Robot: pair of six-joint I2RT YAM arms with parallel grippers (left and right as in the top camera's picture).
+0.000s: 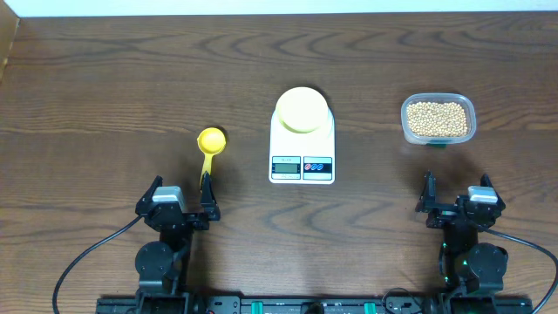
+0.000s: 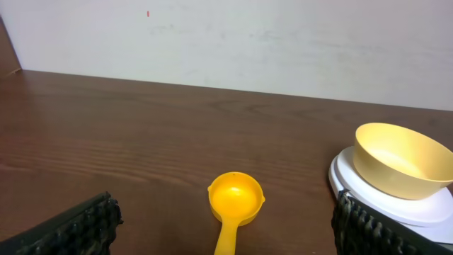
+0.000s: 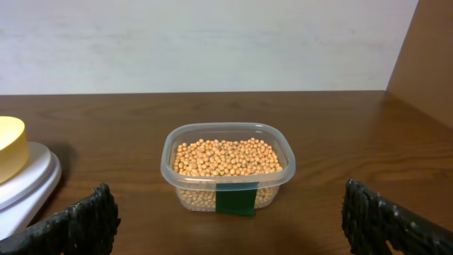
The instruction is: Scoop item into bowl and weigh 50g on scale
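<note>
The scale (image 1: 302, 146) sits at the middle of the table (image 1: 105, 87), its display and buttons facing the arms. The bowl (image 1: 302, 109) stands upright on the scale's platform, at its far end, and the left wrist view shows it empty. The beans (image 1: 437, 119) fill a clear tub (image 1: 406, 124) well to the right of the scale; in the right wrist view the tub carries a green label (image 3: 236, 198) on its near wall. A yellow scoop (image 1: 210, 142) lies left of the scale, apart from it, cup toward the far side and handle pointing back at the left arm. The left gripper (image 1: 180, 197) sits near the front edge with its jaws spread wide and nothing between them, and the end of the scoop handle lies just by its right finger. The right gripper (image 1: 457, 199) sits at the front right, in line with the tub and apart from it, jaws likewise wide and holding nothing.
</note>
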